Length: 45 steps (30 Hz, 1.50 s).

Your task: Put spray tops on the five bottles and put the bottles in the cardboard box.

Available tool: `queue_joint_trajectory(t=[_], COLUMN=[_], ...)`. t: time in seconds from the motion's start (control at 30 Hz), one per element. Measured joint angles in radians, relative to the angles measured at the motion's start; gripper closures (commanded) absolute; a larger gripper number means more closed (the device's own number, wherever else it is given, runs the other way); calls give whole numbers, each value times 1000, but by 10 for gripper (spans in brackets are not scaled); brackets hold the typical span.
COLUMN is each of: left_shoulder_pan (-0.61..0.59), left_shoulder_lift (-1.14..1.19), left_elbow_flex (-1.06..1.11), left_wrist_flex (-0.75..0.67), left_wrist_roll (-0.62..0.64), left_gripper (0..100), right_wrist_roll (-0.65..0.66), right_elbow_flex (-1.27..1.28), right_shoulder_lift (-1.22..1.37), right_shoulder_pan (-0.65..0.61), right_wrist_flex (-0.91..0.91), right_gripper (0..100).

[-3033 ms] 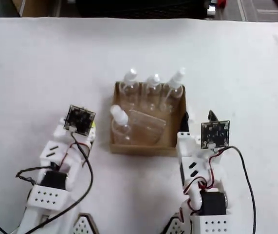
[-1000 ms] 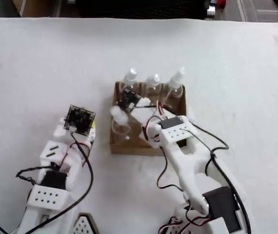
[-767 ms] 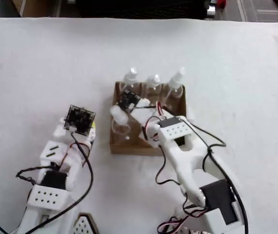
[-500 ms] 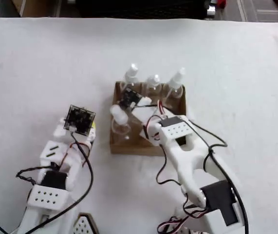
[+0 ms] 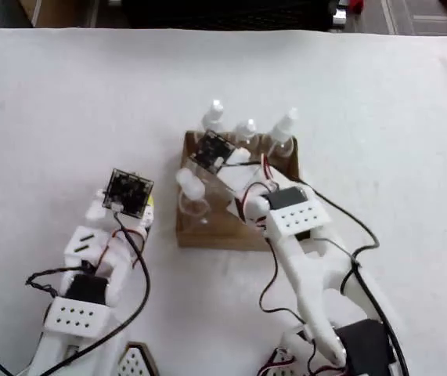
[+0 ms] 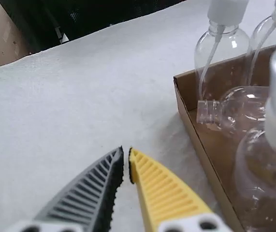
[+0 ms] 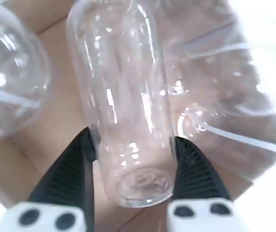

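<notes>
Right pincer (image 7: 133, 142) now in cardboard box (image 5: 207, 239), clamped on capless bottle (image 7: 123, 87); left pincer (image 6: 126, 157) closed

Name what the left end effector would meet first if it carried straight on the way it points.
Probably the white table cloth: the left end effector points past the cardboard box, which sits off to one side. Depth is hard to judge.

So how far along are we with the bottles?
Done: four bottles with spray tops stand in the box. In hand: the right gripper grips the fifth bottle, which lies in the box with a bare neck. The left gripper rests shut beside the box. Left: fit that bottle's top and stand it in the box.
</notes>
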Motion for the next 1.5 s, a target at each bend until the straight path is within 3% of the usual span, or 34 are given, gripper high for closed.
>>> queue_joint_trajectory(t=[0.37,0.7,0.83,0.97,1.13,1.33,1.5], left_shoulder_pan=[0,0,-38,-48,-8,120,138], left_shoulder_lift=[0,0,-6,-91,-302,-592,-592], left_elbow_flex=[0,0,-17,-66,-81,-95,-106], left_wrist_flex=[0,0,6,104,278,488,500], left_wrist_roll=[0,0,5,117,187,190,190], left_gripper=[972,976,973,972,972,972,972], right_wrist_roll=[-32,-117,-215,-262,-272,-339,-358], right_elbow_flex=[72,91,91,153,319,450,459], right_shoulder_lift=[-305,-821,-1083,-1280,-1324,-1316,-1335], right_shoulder_pan=[12,46,26,-110,-281,-313,-325], right_wrist_flex=[86,284,399,499,483,410,402], right_gripper=[982,982,982,982,982,982,982])
